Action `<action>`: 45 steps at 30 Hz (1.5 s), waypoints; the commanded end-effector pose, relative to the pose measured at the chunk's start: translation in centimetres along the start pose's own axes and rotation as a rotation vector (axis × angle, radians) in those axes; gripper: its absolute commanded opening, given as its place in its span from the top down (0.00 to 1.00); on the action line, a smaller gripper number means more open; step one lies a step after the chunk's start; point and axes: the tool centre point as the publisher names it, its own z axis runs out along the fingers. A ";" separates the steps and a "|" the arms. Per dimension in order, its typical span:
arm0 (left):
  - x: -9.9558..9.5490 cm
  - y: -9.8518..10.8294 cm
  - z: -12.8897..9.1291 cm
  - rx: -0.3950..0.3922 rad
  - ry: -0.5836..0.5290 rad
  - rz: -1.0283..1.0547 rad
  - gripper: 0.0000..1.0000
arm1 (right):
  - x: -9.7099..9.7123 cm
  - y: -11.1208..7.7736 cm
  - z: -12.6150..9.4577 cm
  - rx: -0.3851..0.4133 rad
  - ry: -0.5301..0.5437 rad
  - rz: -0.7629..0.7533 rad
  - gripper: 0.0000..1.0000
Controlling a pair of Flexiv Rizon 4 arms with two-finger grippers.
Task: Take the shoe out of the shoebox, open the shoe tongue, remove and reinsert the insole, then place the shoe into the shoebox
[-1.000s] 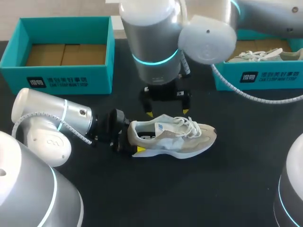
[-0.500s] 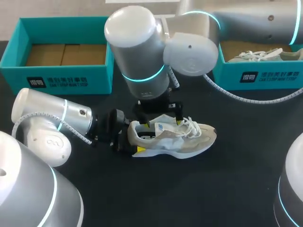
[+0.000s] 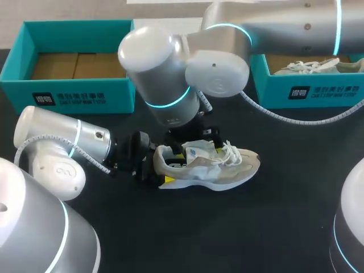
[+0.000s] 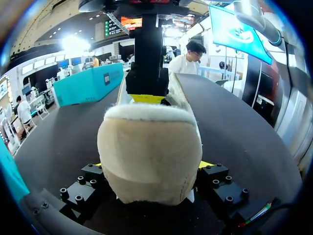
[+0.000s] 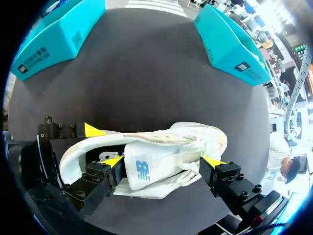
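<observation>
**Table** [image 3: 256,227]: dark surface bearing all items.

**Right arm** [image 3: 165,74]: enters from the right and reaches past the middle to stand over the shoe.

**Left arm** [image 3: 57,142]: lies low, pointing at the shoe's heel.

**Left box** [image 3: 79,94]: teal, holding only its brown cardboard floor.

**Right box** [image 3: 307,94]: teal, holding a second shoe [image 3: 310,66].

**Shoe** [image 3: 227,168]: pale beige and white, on the table between and in front of the boxes, upright on its sole, with its toe towards the right.

**Left gripper** [image 4: 151,166]: clamped on the heel from both sides.

**Right gripper** [image 5: 163,161]: fingers spread wide, one inside the shoe's opening and one outside, with the tongue [image 5: 142,169] between them and not pinched.
</observation>
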 end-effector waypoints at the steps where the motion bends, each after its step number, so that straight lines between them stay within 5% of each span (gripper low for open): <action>1: -0.3 0.4 0.3 -0.005 -0.002 0.000 1.00 | 1.6 -0.5 0.8 -0.008 -0.085 0.027 0.00; 4: -0.3 0.4 0.3 -0.005 -0.002 0.000 1.00 | 1.3 -0.6 1.4 0.005 -0.108 0.032 0.00; 7: -0.3 0.4 0.3 -0.005 -0.002 0.000 1.00 | 0.9 -0.9 1.7 0.013 -0.130 0.036 0.12; 10: -0.3 0.4 0.3 -0.005 -0.002 0.000 1.00 | 0.2 -1.3 1.8 0.021 -0.139 0.052 0.27; 12: -0.3 0.4 0.3 -0.005 -0.002 0.000 1.00 | -0.6 -1.5 1.6 0.027 -0.156 0.069 0.46; 17: -0.3 0.4 0.3 -0.005 -0.002 0.000 1.00 | -2.3 -1.5 0.6 0.015 -0.172 0.105 0.66; 26: -0.3 0.4 0.3 -0.005 -0.002 0.000 1.00 | -4.2 -0.7 -0.9 -0.011 -0.060 0.155 0.74; 28: -0.3 0.4 0.3 -0.005 -0.002 0.000 1.00 | -5.1 -0.5 -0.6 -0.021 -0.021 0.169 1.00; 45: -0.3 0.4 0.3 -0.005 -0.002 0.000 1.00 | -11.8 1.0 3.7 -0.002 0.051 0.160 1.00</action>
